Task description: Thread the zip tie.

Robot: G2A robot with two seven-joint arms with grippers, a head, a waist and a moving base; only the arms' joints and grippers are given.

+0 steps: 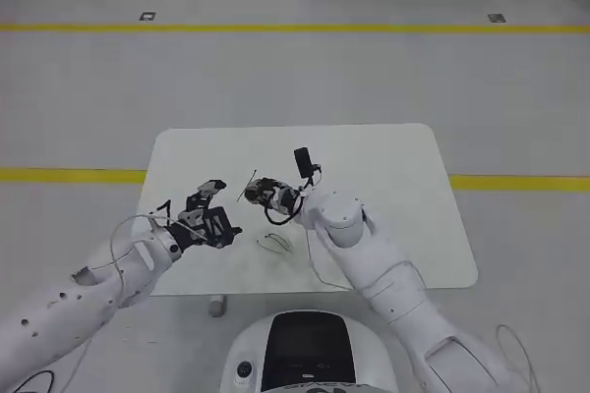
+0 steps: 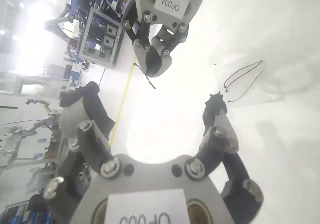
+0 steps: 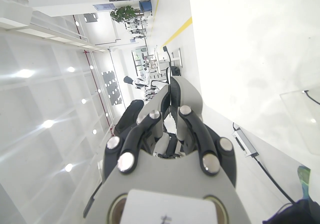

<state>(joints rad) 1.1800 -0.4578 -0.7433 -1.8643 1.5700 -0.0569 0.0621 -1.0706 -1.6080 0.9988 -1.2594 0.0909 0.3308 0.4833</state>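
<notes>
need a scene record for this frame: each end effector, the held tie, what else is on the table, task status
left end effector: open, empty, facing the right one across a gap
right end effector: shut on zip tie
zip tie: black, straight, pinched part-way along, both ends sticking out free
spare zip ties: black, loose on the table, on the robot's side of both end effectors
table: white, rounded corners
task status: held tie not yet threaded, no loop formed
</notes>
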